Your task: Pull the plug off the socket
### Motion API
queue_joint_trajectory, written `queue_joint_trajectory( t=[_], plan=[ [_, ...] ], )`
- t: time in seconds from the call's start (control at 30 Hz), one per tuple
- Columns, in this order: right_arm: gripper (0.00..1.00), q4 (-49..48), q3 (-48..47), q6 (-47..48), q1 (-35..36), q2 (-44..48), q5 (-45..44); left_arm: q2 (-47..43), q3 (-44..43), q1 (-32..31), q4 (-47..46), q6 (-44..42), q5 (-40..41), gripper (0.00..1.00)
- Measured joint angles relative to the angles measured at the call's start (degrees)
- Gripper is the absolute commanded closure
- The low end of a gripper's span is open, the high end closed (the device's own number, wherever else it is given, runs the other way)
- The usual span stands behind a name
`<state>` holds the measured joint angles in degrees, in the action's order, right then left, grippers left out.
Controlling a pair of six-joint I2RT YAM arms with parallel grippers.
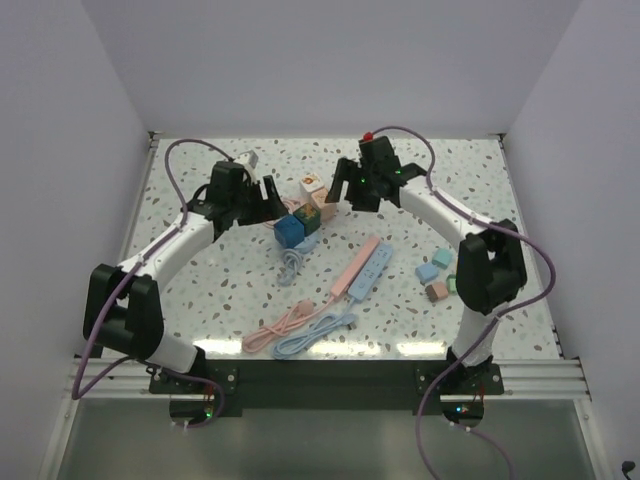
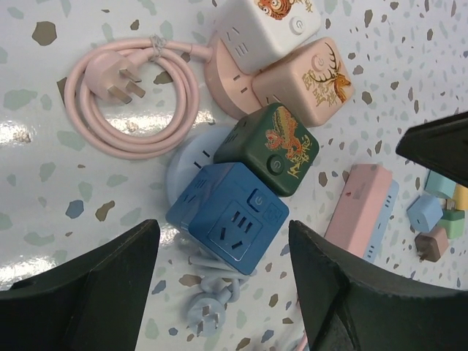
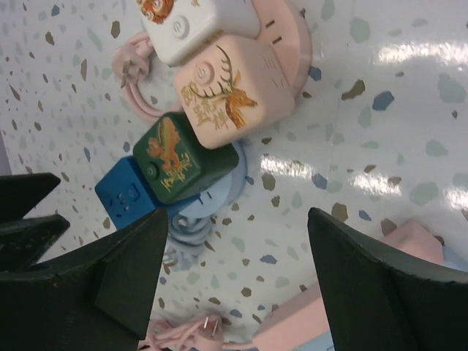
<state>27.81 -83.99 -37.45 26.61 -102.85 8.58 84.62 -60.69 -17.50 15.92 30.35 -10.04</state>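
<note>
Blue cube socket sits just beyond the left gripper, open and empty.

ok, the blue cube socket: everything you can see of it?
The blue cube socket looks like glossy plastic with rounded corners. The face toward the left wrist camera has outlet slots and a round power button near one corner. One side sits against the green cube socket, and it lies partly over a pale blue round base. A pale blue plug lies close by. The left fingers are open and clear of it.
</note>
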Motion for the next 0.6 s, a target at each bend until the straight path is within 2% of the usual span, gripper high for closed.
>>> queue_joint_trajectory(
  t=[0.17, 0.43, 0.6],
  plan=[
    [0.13, 2.64, -13.6, 4.81, 2.27, -10.38, -2.45, 1.51, -0.37, 0.24, -0.26, 0.02, -2.99, 0.25],
    [0.12, 9.01, -29.42, 18.12, 4.5, -21.59, -8.59, 1.07, 0.37, 0.24, -0.94, 0.09, -5.05, 0.25],
    [0.14, 12.61, -36.5, 23.17, 4.87, -27.74, -10.62, 0.66, 1.97, 0.24, -1.27, 0.42, -5.9, 0.25]
  ],
)
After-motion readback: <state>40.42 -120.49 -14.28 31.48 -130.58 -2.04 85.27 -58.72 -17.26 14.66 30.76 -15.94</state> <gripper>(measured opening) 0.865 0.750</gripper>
